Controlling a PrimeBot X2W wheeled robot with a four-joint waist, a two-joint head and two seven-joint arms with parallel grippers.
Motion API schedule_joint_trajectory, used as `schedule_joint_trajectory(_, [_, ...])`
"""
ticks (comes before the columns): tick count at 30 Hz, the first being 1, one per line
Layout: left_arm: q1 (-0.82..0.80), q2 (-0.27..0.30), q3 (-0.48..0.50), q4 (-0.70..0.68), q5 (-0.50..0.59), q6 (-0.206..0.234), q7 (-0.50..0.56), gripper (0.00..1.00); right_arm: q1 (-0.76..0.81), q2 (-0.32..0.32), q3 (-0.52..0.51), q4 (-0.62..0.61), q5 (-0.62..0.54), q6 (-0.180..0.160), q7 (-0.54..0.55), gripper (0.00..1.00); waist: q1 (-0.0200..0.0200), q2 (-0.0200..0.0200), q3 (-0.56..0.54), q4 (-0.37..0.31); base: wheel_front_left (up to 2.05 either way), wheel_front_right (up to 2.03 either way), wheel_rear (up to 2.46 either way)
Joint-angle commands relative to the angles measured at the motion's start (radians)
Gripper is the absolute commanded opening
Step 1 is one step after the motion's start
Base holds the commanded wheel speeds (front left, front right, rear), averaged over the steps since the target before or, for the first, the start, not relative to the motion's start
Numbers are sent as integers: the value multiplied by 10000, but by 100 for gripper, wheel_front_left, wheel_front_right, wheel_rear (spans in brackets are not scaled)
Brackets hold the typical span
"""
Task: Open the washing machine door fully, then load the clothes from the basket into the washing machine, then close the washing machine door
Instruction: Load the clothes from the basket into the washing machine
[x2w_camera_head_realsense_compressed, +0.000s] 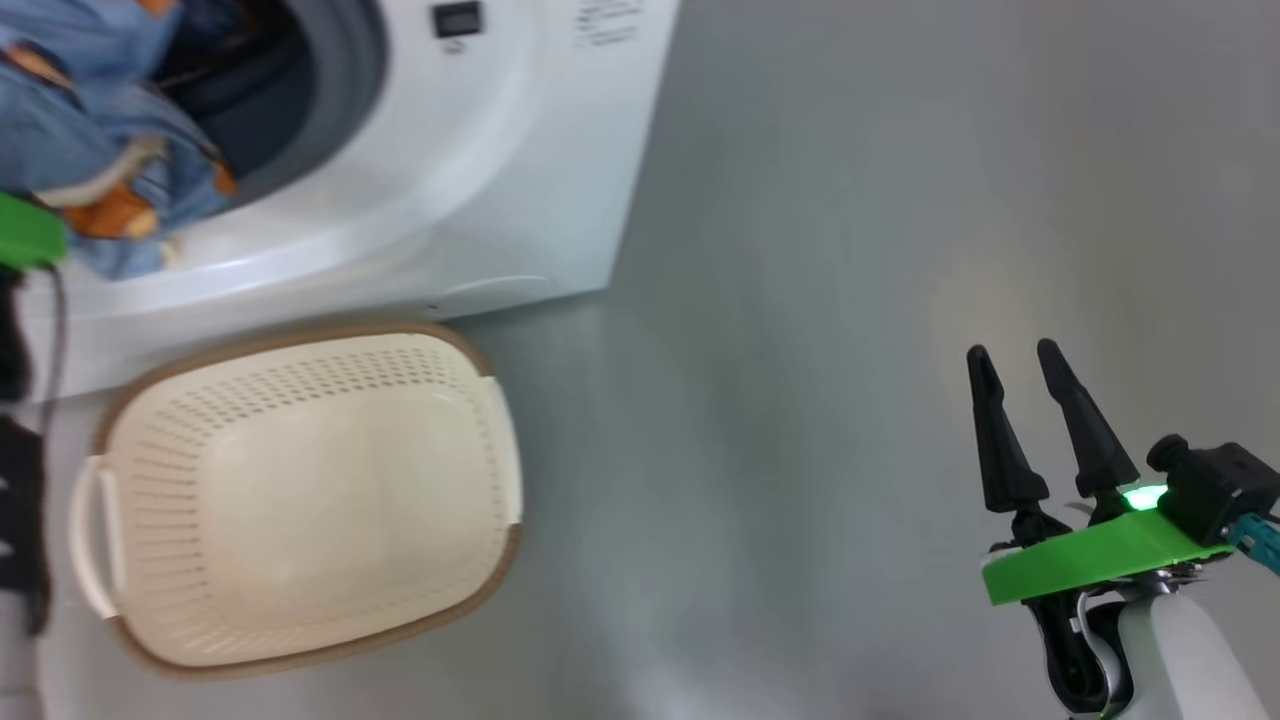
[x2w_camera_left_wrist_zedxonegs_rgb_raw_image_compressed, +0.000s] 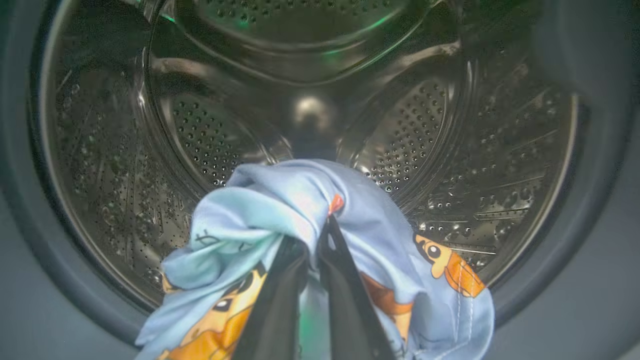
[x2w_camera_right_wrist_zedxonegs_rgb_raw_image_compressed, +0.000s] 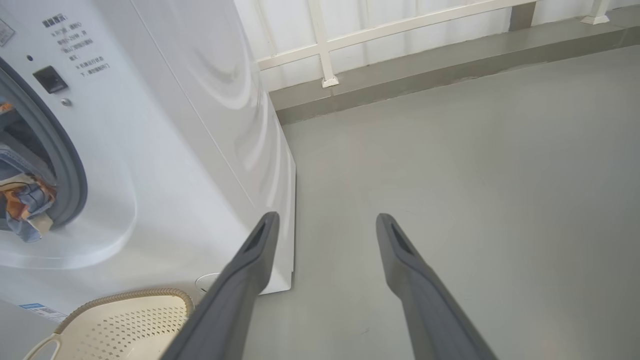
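The white washing machine (x2w_camera_head_realsense_compressed: 520, 150) stands at the upper left, its opening ringed by a grey gasket (x2w_camera_head_realsense_compressed: 345, 90). Its door is out of view. In the left wrist view my left gripper (x2w_camera_left_wrist_zedxonegs_rgb_raw_image_compressed: 312, 232) is shut on a fold of the light-blue clothes (x2w_camera_left_wrist_zedxonegs_rgb_raw_image_compressed: 280, 200) with orange prints, held at the mouth of the steel drum (x2w_camera_left_wrist_zedxonegs_rgb_raw_image_compressed: 210, 135). The same clothes (x2w_camera_head_realsense_compressed: 100, 150) hang over the opening's lower lip, and show as clothes (x2w_camera_right_wrist_zedxonegs_rgb_raw_image_compressed: 22, 200) from the right wrist. The cream basket (x2w_camera_head_realsense_compressed: 300, 335) sits on the floor before the machine, with nothing inside. My right gripper (x2w_camera_head_realsense_compressed: 1013, 350) hovers open over bare floor, far right.
Grey floor (x2w_camera_head_realsense_compressed: 850, 300) spreads to the right of the machine. In the right wrist view a white railing (x2w_camera_right_wrist_zedxonegs_rgb_raw_image_compressed: 325, 45) on a low kerb runs behind, and the basket (x2w_camera_right_wrist_zedxonegs_rgb_raw_image_compressed: 125, 320) lies at the lower left. My left arm's green mount (x2w_camera_head_realsense_compressed: 25, 232) and dark cable sit at the left edge.
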Motion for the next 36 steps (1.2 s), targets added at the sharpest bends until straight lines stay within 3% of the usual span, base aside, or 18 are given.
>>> schedule_joint_trajectory(1, [-314,581,290,-90,-48,-15,-59,0,-30,-26,254,-237,-56,27,-48,100,0,0,636,-665,0,0,0])
schedule_joint_trajectory(7, [-1480,1145,546,1178,277,-15,-59,0,-130,107,457,-227,-24,27,-48,100,0,0,867,-1056,0,0,0])
schedule_joint_trajectory(16, [-2413,1069,1052,232,1201,-15,-59,0,-265,186,479,-357,-51,27,-48,100,0,0,1161,-1096,0,0,0])
schedule_joint_trajectory(17, [-2350,1034,981,392,1258,-15,-59,32,-270,191,492,-350,-58,27,-48,100,0,0,1151,-1091,0,0,0])
schedule_joint_trajectory(18, [-2286,1002,964,826,1263,-15,-59,100,-279,207,530,-330,-68,27,-48,100,0,0,1125,-1092,0,0,0])
schedule_joint_trajectory(23, [-2341,1045,697,1976,1161,-15,-59,100,-260,215,588,-272,-51,27,-48,100,0,0,1063,-1054,0,0,0])
schedule_joint_trajectory(36, [-2113,942,551,2690,1020,-15,-59,100,-288,174,553,-232,-49,27,-48,100,0,0,981,-909,0,0,0])
